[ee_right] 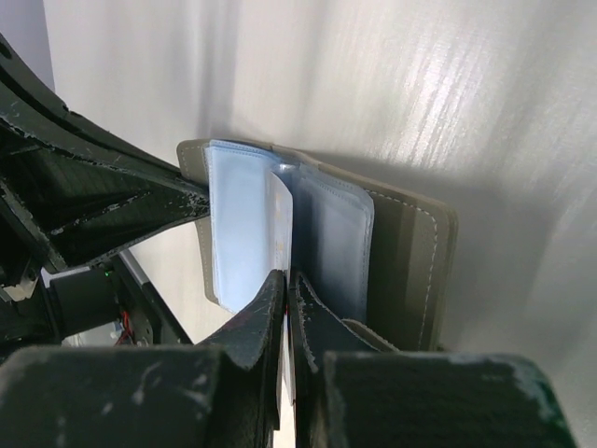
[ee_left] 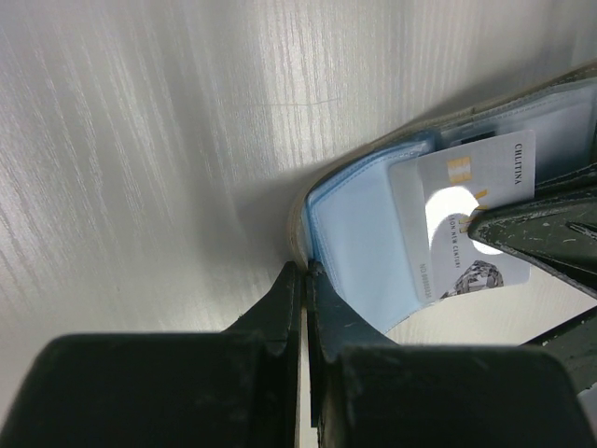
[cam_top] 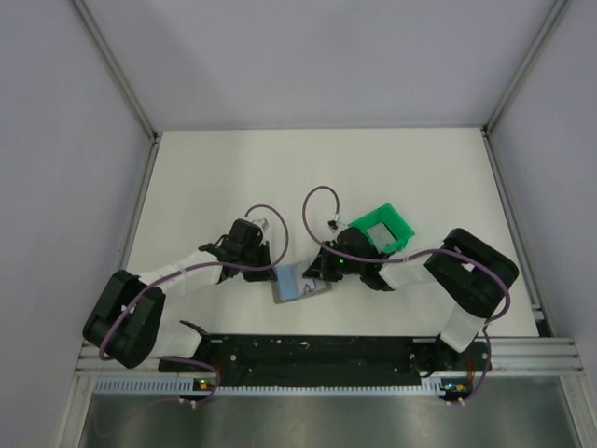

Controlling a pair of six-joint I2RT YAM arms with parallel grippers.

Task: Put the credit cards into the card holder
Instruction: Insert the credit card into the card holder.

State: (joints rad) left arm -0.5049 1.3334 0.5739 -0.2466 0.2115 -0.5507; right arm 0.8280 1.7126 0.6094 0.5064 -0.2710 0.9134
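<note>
The card holder (cam_top: 291, 283) lies open on the table between both arms, its light blue sleeves (ee_right: 241, 224) fanned over a dark grey cover (ee_right: 410, 261). My left gripper (ee_left: 306, 271) is shut on the holder's edge, at the corner of the blue sleeves (ee_left: 359, 252). My right gripper (ee_right: 287, 280) is shut on a credit card (ee_right: 282, 219), seen edge-on between two sleeves. From the left wrist, the pale printed card (ee_left: 485, 196) lies with one end over the blue sleeves, the right fingers (ee_left: 541, 238) on it. I cannot tell whether it sits inside a pocket.
A bright green open plastic frame (cam_top: 382, 229) stands just behind the right gripper (cam_top: 326, 271). Cables loop above both wrists. The left arm's fingers (ee_right: 112, 201) fill the left of the right wrist view. Metal rails and walls border the white table (cam_top: 280, 177).
</note>
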